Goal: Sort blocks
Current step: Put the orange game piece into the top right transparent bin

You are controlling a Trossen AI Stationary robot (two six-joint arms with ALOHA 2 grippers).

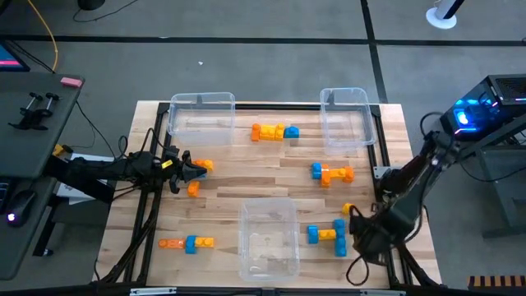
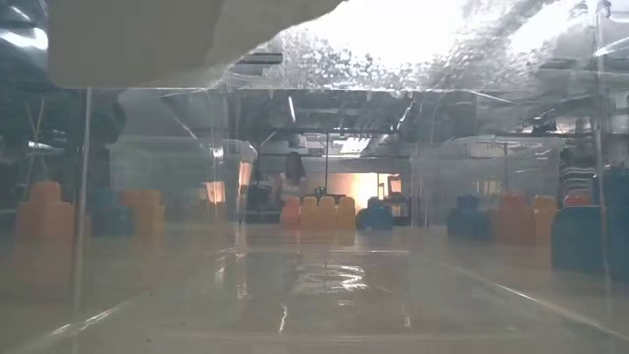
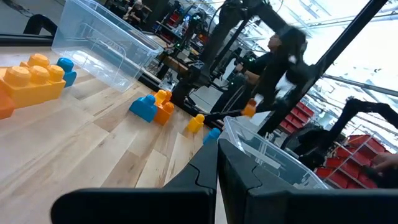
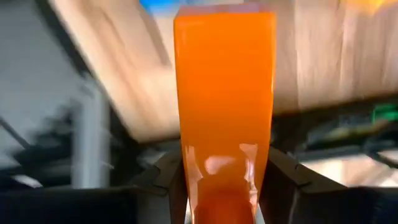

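Small blue, orange and yellow-orange blocks lie scattered on the wooden table: a row (image 1: pixel 275 131) near the far edge, a cluster (image 1: pixel 331 173) right of centre, a cluster (image 1: pixel 329 234) near the right near corner, and a row (image 1: pixel 187 243) at the left near side. My left gripper (image 1: pixel 195 170) is shut with nothing in it and hovers at the table's left, between two loose orange blocks (image 1: pixel 203 165) (image 1: pixel 193 189). My right gripper (image 1: pixel 359 224) is at the right near side and is shut on an orange block (image 4: pixel 224 112). My right gripper pinches the orange block between its two fingers (image 4: pixel 283 180), one on each of two opposite flat sides, at the end nearest the wrist (image 4: pixel 221 186). The rest of the block sticks out beyond the fingertips, toward the table. In the high view the arm hides the hold.
Three clear bins stand on the table: far left (image 1: pixel 201 115), far right (image 1: pixel 345 119) and at the middle of the near edge (image 1: pixel 268 238). The low view looks through a bin wall (image 2: pixel 314 197). A yellow-orange block (image 1: pixel 348 209) lies beside the right gripper. Bare wood lies at the centre (image 1: pixel 263 177).
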